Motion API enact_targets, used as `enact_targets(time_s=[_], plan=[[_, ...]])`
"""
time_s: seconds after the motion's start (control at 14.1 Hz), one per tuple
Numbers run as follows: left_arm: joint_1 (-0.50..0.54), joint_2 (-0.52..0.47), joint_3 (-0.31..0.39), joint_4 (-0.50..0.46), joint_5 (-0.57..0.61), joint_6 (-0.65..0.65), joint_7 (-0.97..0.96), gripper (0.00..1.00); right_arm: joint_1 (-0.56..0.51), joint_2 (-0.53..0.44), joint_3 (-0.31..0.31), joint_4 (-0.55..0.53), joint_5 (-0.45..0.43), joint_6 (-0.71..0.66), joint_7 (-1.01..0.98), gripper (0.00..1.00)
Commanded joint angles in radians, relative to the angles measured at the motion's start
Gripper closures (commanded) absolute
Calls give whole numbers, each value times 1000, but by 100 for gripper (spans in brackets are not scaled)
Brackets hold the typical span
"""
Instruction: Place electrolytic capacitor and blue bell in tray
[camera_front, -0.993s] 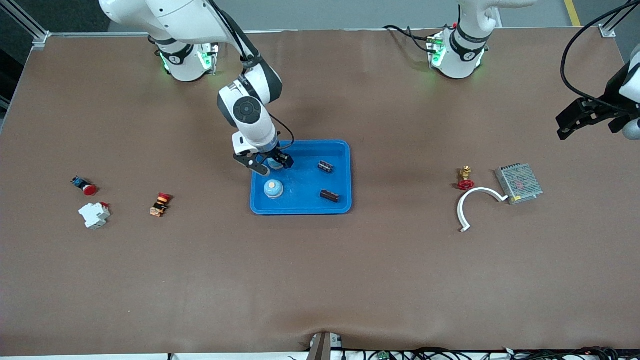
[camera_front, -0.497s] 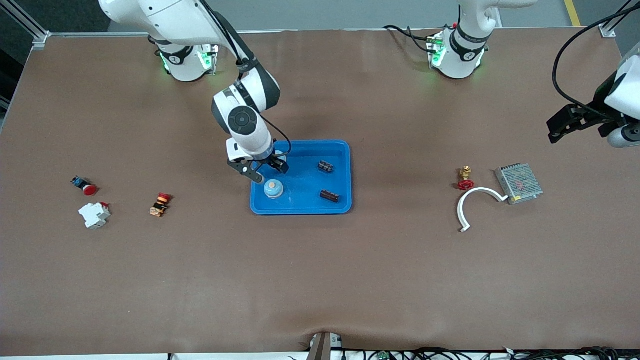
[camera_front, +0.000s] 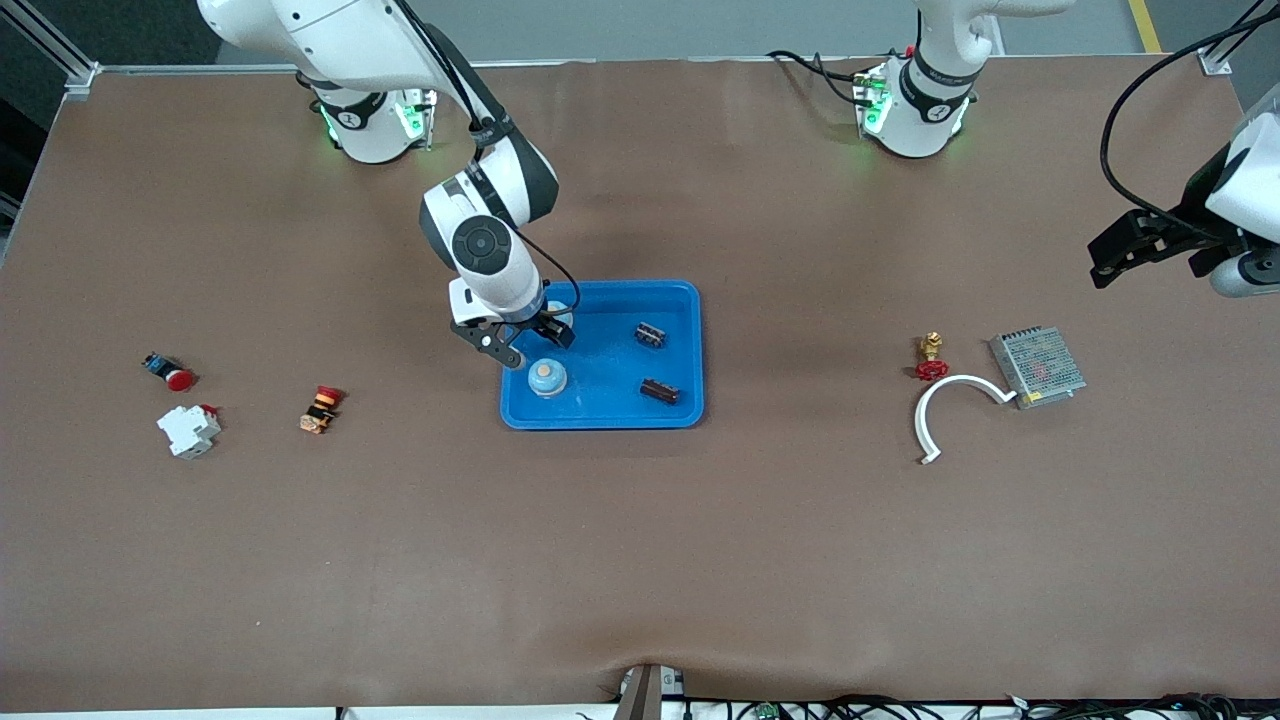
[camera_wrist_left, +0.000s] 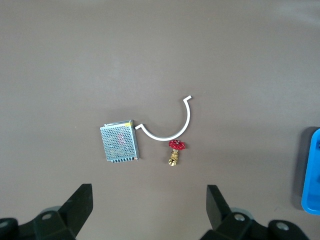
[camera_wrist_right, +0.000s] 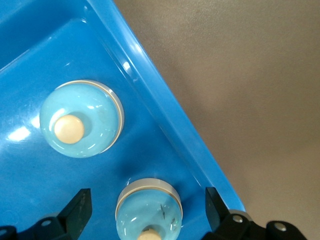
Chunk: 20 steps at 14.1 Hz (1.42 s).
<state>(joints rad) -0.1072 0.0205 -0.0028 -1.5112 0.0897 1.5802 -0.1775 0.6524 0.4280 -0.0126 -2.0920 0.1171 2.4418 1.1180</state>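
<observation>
The bright blue tray (camera_front: 600, 415) lies mid-table. In it stand two pale blue bells: one (camera_front: 547, 377) near the front rim, the other (camera_front: 560, 321) partly hidden under my right gripper (camera_front: 527, 343). Two dark electrolytic capacitors (camera_front: 652, 333) (camera_front: 659, 391) also lie in the tray. In the right wrist view my right gripper (camera_wrist_right: 146, 202) is open, straddling one bell (camera_wrist_right: 148, 210) without touching it, with the other bell (camera_wrist_right: 81, 119) beside it and the tray rim (camera_wrist_right: 165, 130) close by. My left gripper (camera_front: 1140, 245) waits open and empty, up over the left arm's end of the table.
A red valve (camera_front: 932, 357), white curved clip (camera_front: 945, 410) and metal power supply (camera_front: 1037, 366) lie toward the left arm's end. A red pushbutton (camera_front: 170, 372), white breaker (camera_front: 188, 430) and orange switch (camera_front: 320, 410) lie toward the right arm's end.
My right gripper has lifted off the bell it was around and drifted slightly toward the right arm's end. The bell stays in the tray. My left gripper has shifted a little.
</observation>
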Motion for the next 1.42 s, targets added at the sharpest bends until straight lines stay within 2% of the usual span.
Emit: enact_targets(time_s=[0.0,0.21,0.57,0.71,0.92,1.21,1.35], plan=[[-5,-7,4,-6,-16,15,19,0,-31,-40,6,-3,3,-41,-13,0],[-5,-7,3,-6,-16,14,21,0,-107,-104,6,24,-5,-203,-154,0],[-5,-5,3,-9,-16,15,21,0,-299,-176,6,156,-8,-516,-459,0],[-6,6,3,-7,-14,15,19,0,-376,-198,6,188,-11,-588,-548,0],[-6,7,3,-6,-14,21,19,0,-465,-227,8,207,-89,-653,-642,0],[-9,13,1,-7,-14,37,19,0,-603,-236,8,217,-94,-699,-860,0],[-11,13,1,-7,-14,38,19,0,-634,-236,8,265,-97,-757,-891,0]])
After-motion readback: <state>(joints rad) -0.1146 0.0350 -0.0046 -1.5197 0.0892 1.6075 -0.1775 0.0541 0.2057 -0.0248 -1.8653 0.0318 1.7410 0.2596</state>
